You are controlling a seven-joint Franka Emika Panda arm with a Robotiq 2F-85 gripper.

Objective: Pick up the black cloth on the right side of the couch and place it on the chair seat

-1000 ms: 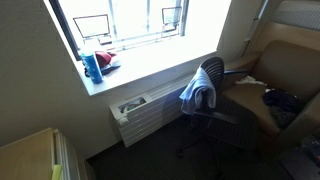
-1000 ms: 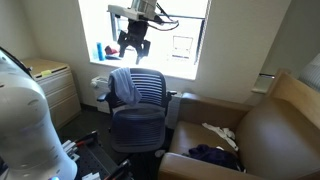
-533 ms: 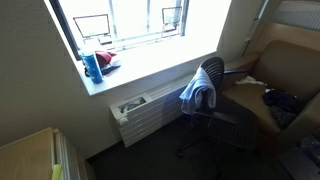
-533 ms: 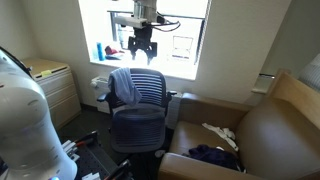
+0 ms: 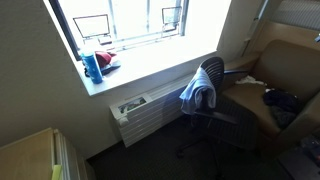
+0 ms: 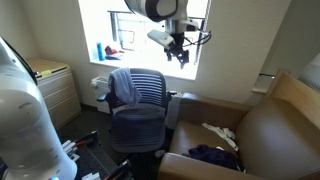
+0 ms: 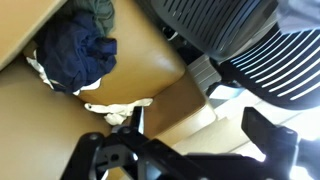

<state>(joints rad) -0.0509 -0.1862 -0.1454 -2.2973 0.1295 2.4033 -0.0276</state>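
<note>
– So, where do we find the gripper?

– We see the gripper (image 6: pixel 178 54) high up in front of the bright window (image 6: pixel 140 35), at the end of the arm (image 6: pixel 163 9). From the wrist view, its two fingers (image 7: pixel 268 138) are spread wide with nothing between them, so we call it released.

– And the black cloth?

– We find the black cloth (image 6: pixel 214 155) crumpled on the seat of the couch (image 6: pixel 262 130), far below the gripper and well apart from it. In the wrist view the black cloth (image 7: pixel 75 52) lies beyond the fingers, toward the upper corner of the picture, on the tan cushion. A white cloth (image 7: pixel 118 106) lies between the dark bundle and the gripper, just beside the bundle.

– What about the chair?

– We see the chair (image 6: pixel 137 100) below the gripper and standing next to the couch. A grey cloth (image 6: pixel 122 88) is draped over its backrest. In the wrist view the chair's striped mesh fills the side opposite the black cloth. In both exterior views the black cloth rests on the couch, apart from the chair.
</note>
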